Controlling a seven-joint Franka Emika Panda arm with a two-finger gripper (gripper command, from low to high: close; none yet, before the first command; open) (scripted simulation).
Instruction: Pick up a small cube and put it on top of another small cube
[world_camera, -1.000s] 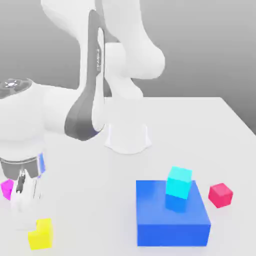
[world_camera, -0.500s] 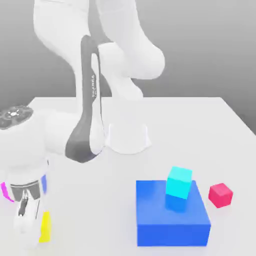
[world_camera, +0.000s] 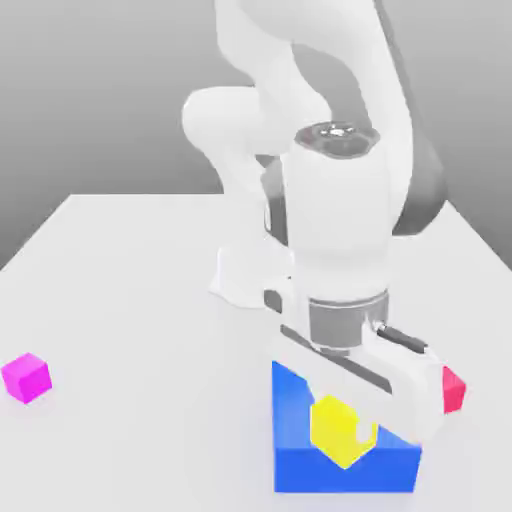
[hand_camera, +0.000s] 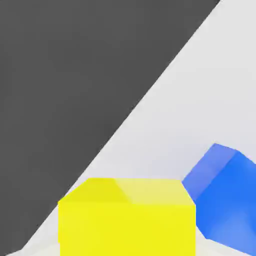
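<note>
While the arm reaches out over the tabletop, its pincer is closed on the yellow cube — the fingers are only as far apart as the cube between them makes them; one pale finger shows against the cube's side, on the exterior view's right. The hand is angled across that view, and the yellow cube hangs beneath it, one flat face pointing down; it appears in front of the big blue block, covering part of its top and front face, though I cannot tell how high above the block it is.

The red cube sits on the tabletop, just beside the blue block towards the exterior view's right, partly hidden by the hand; the yellow cube is apart from it, not on top of it. Well apart from both, near the exterior view's left edge, the magenta cube rests on the tabletop.

From the hand, the yellow cube looms close; a blue shape lies beyond it on the pale surface — whether that is the same block, I cannot tell.
</note>
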